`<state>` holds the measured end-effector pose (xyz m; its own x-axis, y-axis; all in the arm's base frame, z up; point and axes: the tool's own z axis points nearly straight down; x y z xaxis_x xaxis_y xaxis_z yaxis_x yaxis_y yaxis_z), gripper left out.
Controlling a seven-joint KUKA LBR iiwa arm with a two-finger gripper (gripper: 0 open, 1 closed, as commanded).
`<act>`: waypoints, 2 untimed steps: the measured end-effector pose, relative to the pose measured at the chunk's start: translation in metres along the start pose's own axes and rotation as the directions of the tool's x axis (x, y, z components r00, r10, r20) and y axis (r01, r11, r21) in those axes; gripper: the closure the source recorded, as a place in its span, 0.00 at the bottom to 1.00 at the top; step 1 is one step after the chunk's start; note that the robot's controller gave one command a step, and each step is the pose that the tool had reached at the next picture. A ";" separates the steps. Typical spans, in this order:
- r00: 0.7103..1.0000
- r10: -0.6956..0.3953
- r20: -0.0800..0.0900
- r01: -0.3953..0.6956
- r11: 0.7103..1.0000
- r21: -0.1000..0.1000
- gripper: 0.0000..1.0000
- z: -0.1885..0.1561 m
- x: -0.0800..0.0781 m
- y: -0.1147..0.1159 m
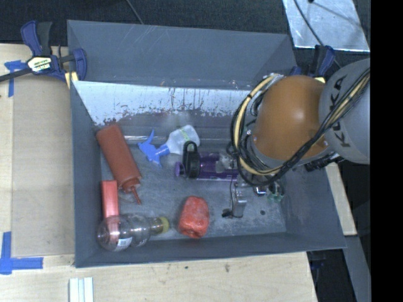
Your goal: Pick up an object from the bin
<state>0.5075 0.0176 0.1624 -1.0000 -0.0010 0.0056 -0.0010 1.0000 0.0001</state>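
Bin [182,58], near edge first.

Near-left corner: clear plastic bottle [126,230] on its side, cap toward the middle. A pink bar [110,197] lies just behind it, along the left wall.

Near edge, middle: red crumpled lump [193,217].

Right of the lump and apart from it, the gripper [235,207] is down low over bare bin floor. Can't tell whether it is open or closed. Nothing seen held in it.

Just beyond the gripper, mid-bin: purple tool [204,167] with a black ring, lying crosswise.

Left side, mid-bin: brown-red squeeze bottle [118,156], on its side, nozzle toward the near edge.

Farther back, near the far wall: spray bottle [170,143] with a blue trigger, touching the purple tool.

The lump and the purple tool are nearest the gripper.

The arm's orange cover [289,118] hangs over the bin's right side.
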 end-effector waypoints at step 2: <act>1.000 -0.019 0.015 0.019 1.000 0.000 0.00 0.050 -0.031 -0.004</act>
<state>0.5379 0.0134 0.1125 -0.9998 -0.0200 -0.0099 -0.0200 0.9998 -0.0001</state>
